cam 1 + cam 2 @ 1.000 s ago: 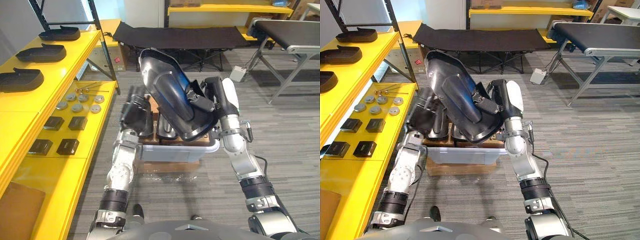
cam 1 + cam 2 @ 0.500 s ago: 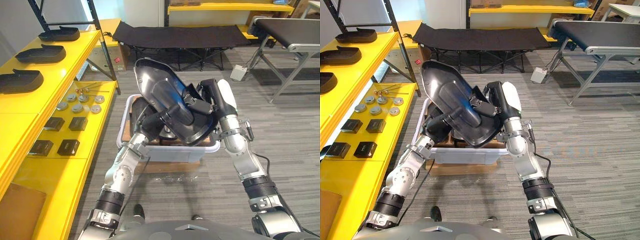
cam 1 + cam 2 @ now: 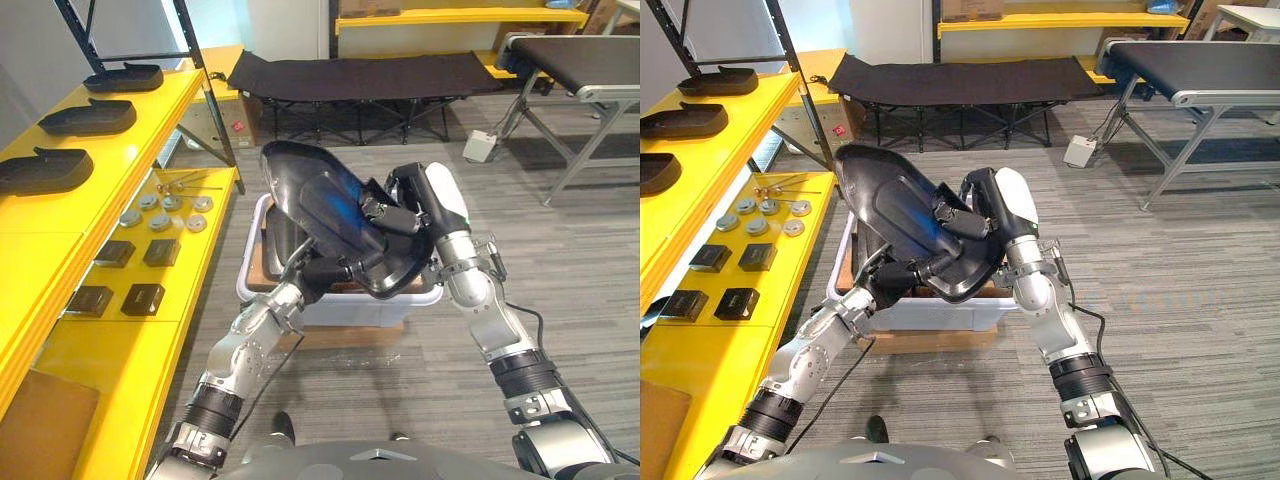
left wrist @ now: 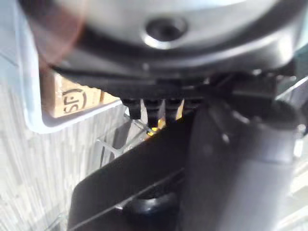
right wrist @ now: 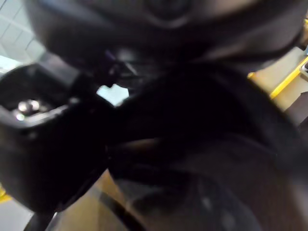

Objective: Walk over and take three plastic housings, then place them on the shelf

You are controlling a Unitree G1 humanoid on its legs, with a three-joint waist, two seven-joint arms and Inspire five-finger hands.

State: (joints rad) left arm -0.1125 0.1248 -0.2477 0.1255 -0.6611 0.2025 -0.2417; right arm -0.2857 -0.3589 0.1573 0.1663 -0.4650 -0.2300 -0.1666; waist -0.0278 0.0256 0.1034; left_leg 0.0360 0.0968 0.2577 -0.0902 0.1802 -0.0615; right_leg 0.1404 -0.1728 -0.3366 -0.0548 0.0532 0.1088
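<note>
A large glossy black plastic housing (image 3: 325,205) is held tilted above the pale grey plastic bin (image 3: 350,310). It is clasped on its upper side by the right robot hand (image 3: 398,210), whose fingers are curled over a raised ridge. The left robot hand (image 3: 322,272) is set beneath the lower rim; its grip cannot be told. The yellow shelf (image 3: 130,150) lies well apart. The smooth shell could be lost from so narrow a hold if swung sharply.

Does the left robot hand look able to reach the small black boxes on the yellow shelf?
Probably not: the left robot hand is busy under the black housing that the right robot hand grips above the bin; the boxes lie off to its left.
</note>
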